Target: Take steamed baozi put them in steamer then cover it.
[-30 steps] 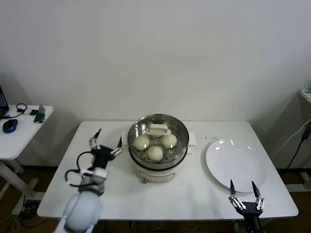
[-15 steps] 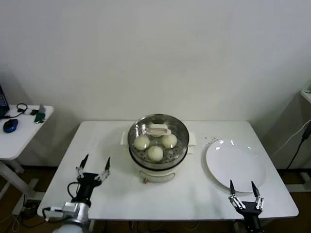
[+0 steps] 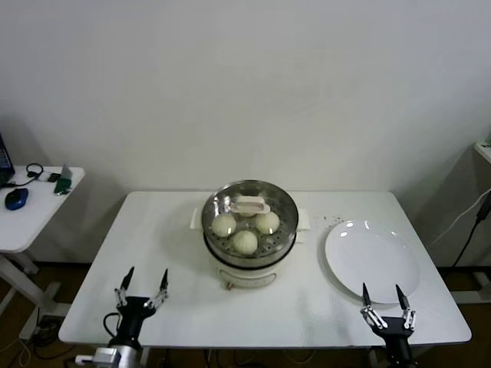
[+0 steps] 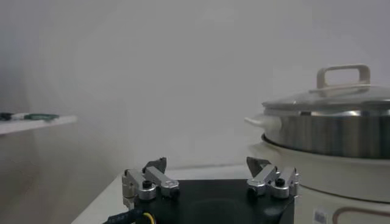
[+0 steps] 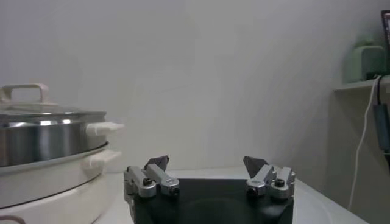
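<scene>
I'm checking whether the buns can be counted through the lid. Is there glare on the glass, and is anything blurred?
Head view: bright glints sit on the round transparent glass lid, yet three cream-white dough buns show through; a fourth cannot be confirmed. Left wrist view: the lid's pale handle is sharp, the side table soft.

Big table (image 3: 176, 230): white, flat top; stands by the wall
Middle of the big table: white cooker base (image 3: 244, 272) with the shiny steamer (image 3: 249, 230) sitting on top of it
Robot's right side of the big table: round white plate (image 3: 372, 261), apart from the cooker
Small side table (image 3: 34, 211): white, off to the robot's left; a blue mouse (image 3: 14, 198) and black earphones (image 3: 33, 169) lie on it
</scene>
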